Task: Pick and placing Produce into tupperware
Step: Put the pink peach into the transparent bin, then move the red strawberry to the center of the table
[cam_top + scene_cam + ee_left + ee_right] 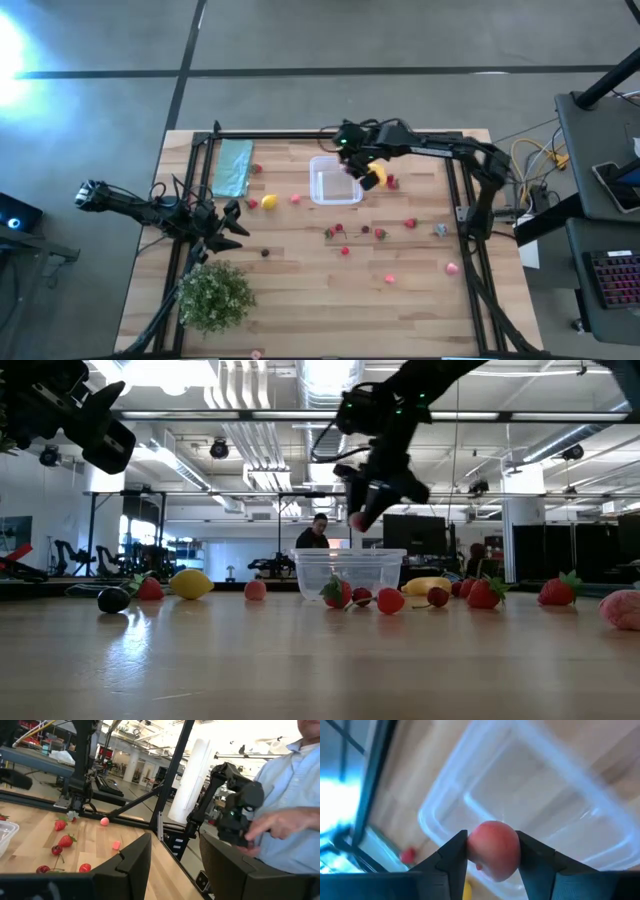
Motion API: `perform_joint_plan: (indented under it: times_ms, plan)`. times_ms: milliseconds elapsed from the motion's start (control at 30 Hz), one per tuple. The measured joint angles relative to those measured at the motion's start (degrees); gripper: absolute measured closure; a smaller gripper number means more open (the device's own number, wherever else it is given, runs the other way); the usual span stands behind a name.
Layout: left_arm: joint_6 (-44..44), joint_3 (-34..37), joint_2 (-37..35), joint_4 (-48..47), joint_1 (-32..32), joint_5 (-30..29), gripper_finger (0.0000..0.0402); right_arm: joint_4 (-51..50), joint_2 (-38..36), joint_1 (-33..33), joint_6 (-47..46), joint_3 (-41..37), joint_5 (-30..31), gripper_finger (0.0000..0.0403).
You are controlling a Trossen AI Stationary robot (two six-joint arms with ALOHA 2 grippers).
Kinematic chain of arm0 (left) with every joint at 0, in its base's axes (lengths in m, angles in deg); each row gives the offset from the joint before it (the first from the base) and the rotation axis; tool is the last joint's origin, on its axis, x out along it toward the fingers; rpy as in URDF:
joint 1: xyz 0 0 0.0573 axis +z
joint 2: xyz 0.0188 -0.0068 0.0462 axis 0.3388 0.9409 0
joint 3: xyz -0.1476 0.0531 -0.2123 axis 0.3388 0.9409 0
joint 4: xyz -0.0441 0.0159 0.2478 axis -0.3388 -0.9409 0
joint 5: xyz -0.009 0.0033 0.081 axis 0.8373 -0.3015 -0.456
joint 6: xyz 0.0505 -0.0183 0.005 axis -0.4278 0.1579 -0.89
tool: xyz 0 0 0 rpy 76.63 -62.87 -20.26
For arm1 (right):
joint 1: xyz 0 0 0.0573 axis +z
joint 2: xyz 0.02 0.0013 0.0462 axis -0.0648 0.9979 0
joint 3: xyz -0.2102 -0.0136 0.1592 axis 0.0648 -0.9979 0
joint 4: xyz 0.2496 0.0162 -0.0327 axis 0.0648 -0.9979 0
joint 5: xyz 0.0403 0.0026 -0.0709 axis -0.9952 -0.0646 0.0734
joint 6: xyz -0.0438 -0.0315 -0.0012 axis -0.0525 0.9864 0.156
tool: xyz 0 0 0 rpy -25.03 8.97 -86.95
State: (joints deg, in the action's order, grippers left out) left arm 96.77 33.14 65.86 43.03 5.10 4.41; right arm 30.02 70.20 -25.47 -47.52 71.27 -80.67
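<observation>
With a pink berry (493,851) clamped between its fingers, the right pincer (352,163) hangs over the tupperware (333,185), and the wrist view looks straight down into the clear box past the fruit. The box itself sits on the wooden surface (300,290) with nothing in it that I can make out. Good position, but the berry looks nearer the box's rim than its middle, so the smart play is to nudge inward to the centre of the tupperware, ease lower until the fruit is just above the floor, and only then part the fingers. Drop it from high and a round piece like this could bounce off the low wall.

Beside the tupperware lies the yellow banana (428,586), with red berries (338,593) scattered in front of the box on the low view, and a lemon (191,583) off to one side. Farther from the tupperware, the left pincer (172,865) waits with its fingers apart, near the green bush (214,295).
</observation>
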Motion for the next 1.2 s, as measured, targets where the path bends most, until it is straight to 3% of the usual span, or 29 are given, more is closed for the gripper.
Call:
perform_joint_plan:
  times_ms: [333, 633, 867, 1000, 1200]
  plan:
    - [0.01, 0.00, 0.02, 0.00, 0.02, 0.22, 0.0246, -17.21, 17.03, 1.22, 3.11, 20.55, -10.28, 0.0243]
    - [0.00, 0.00, 0.00, 0.04, 0.00, 0.19, 0.0246, -31.85, 27.71, 1.73, 5.03, 37.99, -11.64, 0.0157]
    - [0.00, 0.00, 0.02, 0.00, 0.00, 0.15, 0.0246, -32.28, 28.86, 1.69, 8.25, 42.02, -12.82, 0.0087]
    - [0.01, 0.00, 0.02, -0.02, 0.00, 0.09, 0.0246, -32.26, 27.36, 0.81, 12.22, 42.07, -11.16, 0.0079]
    - [0.02, 0.00, 0.02, -0.03, 0.00, -0.05, 0.0246, -31.46, 26.08, -0.21, 28.14, 42.13, -9.26, 0.0082]
